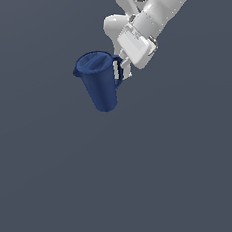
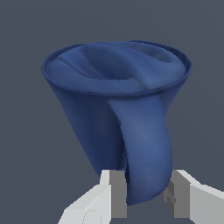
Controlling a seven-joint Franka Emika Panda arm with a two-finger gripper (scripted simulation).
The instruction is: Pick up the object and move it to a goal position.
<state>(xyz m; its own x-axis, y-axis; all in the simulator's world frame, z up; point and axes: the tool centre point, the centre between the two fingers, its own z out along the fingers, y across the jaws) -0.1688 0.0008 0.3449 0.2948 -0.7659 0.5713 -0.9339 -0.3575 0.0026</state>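
The object is a dark blue pitcher (image 1: 98, 81) with a tapered body, a small spout on the exterior view's left and a loop handle on the side facing the arm. It hangs tilted in the air, top up and leaning away from the arm. My white gripper (image 1: 120, 68) is shut on the handle. In the wrist view the pitcher (image 2: 87, 113) fills the frame, its broad handle strap (image 2: 146, 153) runs down between my two fingers (image 2: 113, 192), and the gripper (image 2: 146, 194) clamps the strap's lower end.
A plain dark grey floor (image 1: 131, 190) lies below and around the pitcher. The white arm (image 1: 158, 14) comes in from the top of the exterior view.
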